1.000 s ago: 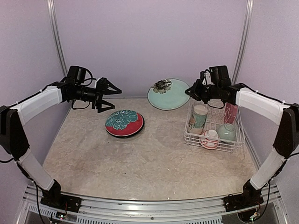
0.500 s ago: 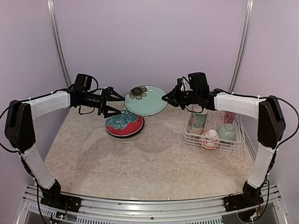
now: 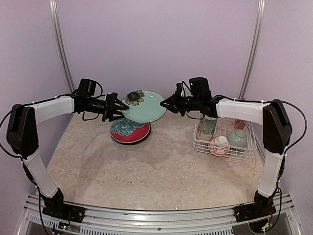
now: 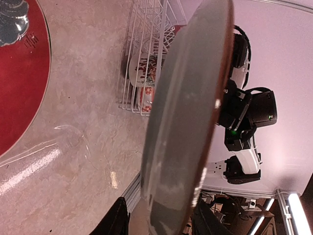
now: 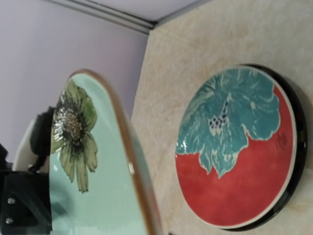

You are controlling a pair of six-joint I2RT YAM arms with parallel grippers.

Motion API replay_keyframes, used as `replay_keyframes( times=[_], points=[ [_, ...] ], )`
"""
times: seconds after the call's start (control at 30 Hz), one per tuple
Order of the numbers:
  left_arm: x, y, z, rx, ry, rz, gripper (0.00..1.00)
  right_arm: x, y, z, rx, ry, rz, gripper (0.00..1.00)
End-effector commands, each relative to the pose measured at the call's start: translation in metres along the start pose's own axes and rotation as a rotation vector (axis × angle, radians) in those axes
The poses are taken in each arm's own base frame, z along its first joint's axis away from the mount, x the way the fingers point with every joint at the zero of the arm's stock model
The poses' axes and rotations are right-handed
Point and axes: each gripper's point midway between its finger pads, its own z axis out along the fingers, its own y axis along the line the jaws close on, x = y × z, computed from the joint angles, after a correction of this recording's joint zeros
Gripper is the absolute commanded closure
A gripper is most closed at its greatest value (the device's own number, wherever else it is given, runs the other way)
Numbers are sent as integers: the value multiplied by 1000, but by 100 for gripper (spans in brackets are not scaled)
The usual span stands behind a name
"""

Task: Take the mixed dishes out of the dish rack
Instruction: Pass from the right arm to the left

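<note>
The light teal plate [image 3: 145, 105] with a flower print hangs in the air on a tilt, above the back edge of the red-teal floral plate [image 3: 130, 131] lying on the table. My right gripper [image 3: 167, 104] is shut on its right rim. My left gripper [image 3: 122, 106] straddles its left rim; in the left wrist view the plate [image 4: 190, 107] runs between the two fingers [image 4: 116, 219], with a gap still showing on one side. The dish rack [image 3: 197, 142] at the right holds the cream mug [image 3: 209, 126], a white-pink bowl [image 3: 219, 145], a mint bowl [image 3: 238, 138] and a pink plate [image 3: 240, 121].
Purple walls close in the back and both sides, with metal posts [image 3: 59, 44] at the back corners. A metal rail [image 3: 156, 220] runs along the near edge between the arm bases. The rack stands close to the right wall.
The right gripper carried the teal plate leftward from beside the rack to above the red plate. The left gripper moved down a little and its jaws narrowed around the rim.
</note>
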Motion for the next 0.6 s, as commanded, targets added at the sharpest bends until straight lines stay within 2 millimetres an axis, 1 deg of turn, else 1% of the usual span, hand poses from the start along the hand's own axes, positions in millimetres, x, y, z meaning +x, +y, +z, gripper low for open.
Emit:
replay_keyframes(
  times=[0.0,0.07,0.1,0.2,0.37,0.4,0.47,0.57],
  points=[
    [-2,11,2,-25,-5,-12,62,-14,59,-2,-161,-41,-69,100],
    [-4,16,2,-48,-12,-23,70,-13,57,1,-148,-41,-76,100],
    [-4,17,2,-59,-16,-26,75,-11,56,3,-144,-39,-78,100],
    [-6,26,1,-104,-27,-41,85,-10,54,6,-136,-43,-83,100],
    [-10,33,-3,-172,-64,-31,97,-10,44,11,-77,-56,-102,100],
    [-11,34,-5,-188,-75,-30,100,-9,39,12,-57,-55,-103,100],
    [-13,37,-7,-212,-89,-29,100,-9,31,12,-22,-61,-112,99],
    [-16,41,-10,-232,-107,-42,100,-7,14,13,46,-67,-126,75]
  ],
)
